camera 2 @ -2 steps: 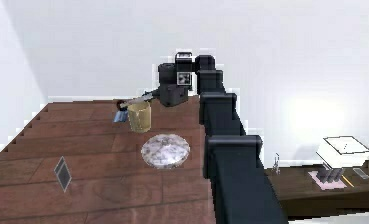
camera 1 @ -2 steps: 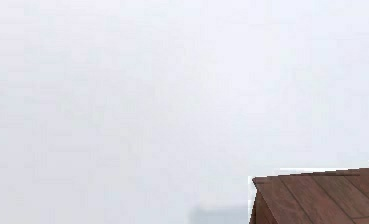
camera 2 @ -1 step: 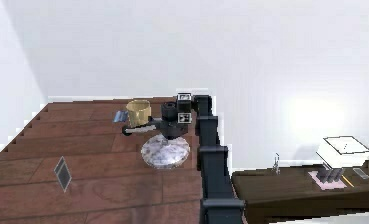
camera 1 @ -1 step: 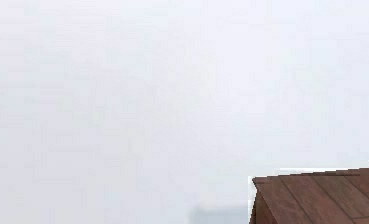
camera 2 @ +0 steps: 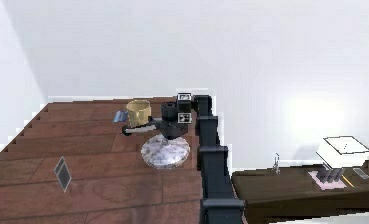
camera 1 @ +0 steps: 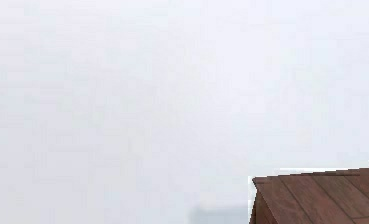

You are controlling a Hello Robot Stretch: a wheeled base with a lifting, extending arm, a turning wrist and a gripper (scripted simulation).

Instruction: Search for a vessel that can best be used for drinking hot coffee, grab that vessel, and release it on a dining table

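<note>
A tan cup-like vessel [camera 2: 140, 109] stands on the brown wooden tabletop [camera 2: 92, 150] toward its far side. The arm [camera 2: 214, 170] rises from the arm side view's bottom edge and reaches over this table. At its far end the gripper [camera 2: 144, 127] points left, with its thin fingers just below the tan vessel. I cannot tell whether the gripper holds anything. A small grey-blue thing [camera 2: 120, 117] lies just left of the fingers.
A round mottled dish [camera 2: 165, 153] sits on the table under the gripper's body, and a small dark flat thing [camera 2: 64, 172] lies nearer the left. A lower dark table [camera 2: 292, 190] at the right bears a white-shaded lamp [camera 2: 344, 150]. The forward view faces a white wall, with a wooden corner [camera 1: 317, 198] at bottom right.
</note>
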